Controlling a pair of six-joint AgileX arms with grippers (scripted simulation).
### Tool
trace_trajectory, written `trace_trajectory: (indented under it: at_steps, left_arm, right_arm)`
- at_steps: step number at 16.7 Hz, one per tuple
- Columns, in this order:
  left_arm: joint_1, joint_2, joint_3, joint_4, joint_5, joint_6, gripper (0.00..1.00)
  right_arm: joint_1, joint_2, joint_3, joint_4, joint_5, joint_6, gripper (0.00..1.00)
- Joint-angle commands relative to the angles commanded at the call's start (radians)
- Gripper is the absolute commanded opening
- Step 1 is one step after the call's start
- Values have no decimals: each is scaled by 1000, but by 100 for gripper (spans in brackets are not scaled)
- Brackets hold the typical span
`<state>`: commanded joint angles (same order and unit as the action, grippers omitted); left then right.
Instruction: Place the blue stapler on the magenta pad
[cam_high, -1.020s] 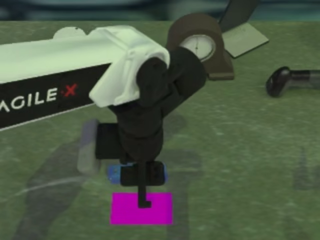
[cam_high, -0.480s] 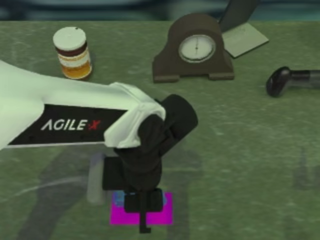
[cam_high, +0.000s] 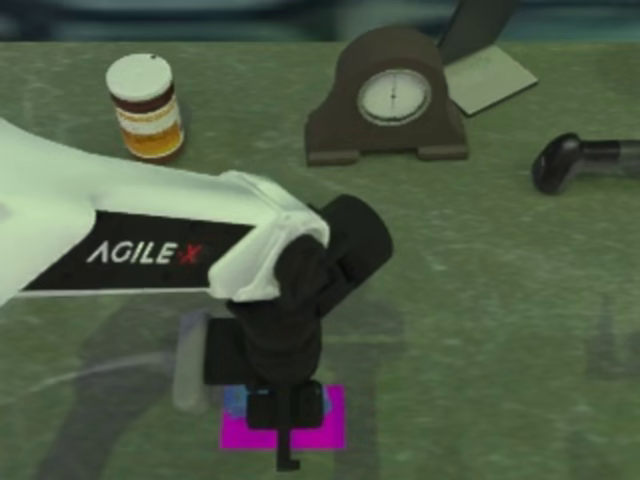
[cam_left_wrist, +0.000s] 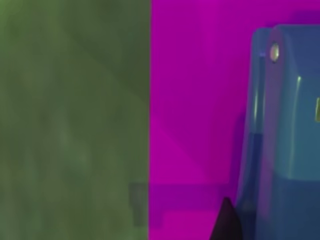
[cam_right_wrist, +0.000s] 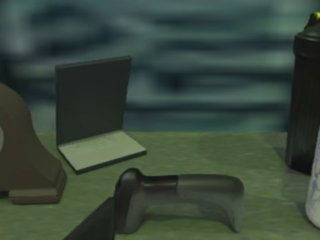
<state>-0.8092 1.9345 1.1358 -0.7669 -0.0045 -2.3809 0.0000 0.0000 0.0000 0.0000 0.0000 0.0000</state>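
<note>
The light over the desk (cam_high: 480, 330) is dim and even, with a greenish cast and no glare. Soft, wide shadows of the left arm (cam_high: 120, 240) spread across the near left of the desk, so the light seems to fall from above. The far background is a smear of blue-grey bands. Up close, the blue stapler (cam_left_wrist: 287, 130) throws a faint darker patch on the magenta pad (cam_left_wrist: 195, 100). The scanner (cam_right_wrist: 175, 195) sits slightly soft, with a weak shadow beneath it.

Rendered tabletop scene — green table (cam_high: 500, 300), mantel clock (cam_high: 388, 100), scanner (cam_high: 580, 162)
</note>
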Motion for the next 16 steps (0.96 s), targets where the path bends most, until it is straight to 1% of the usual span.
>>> trace_trajectory:
  at_steps: [10,11,16]
  left_arm:
    - [0,0,0,0,0,0,98]
    - [0,0,0,0,0,0,100]
    - [0,0,0,0,0,0,100]
  right_arm:
    - [0,0,0,0,0,0,100]
    - [0,0,0,0,0,0,100]
    - [0,0,0,0,0,0,100]
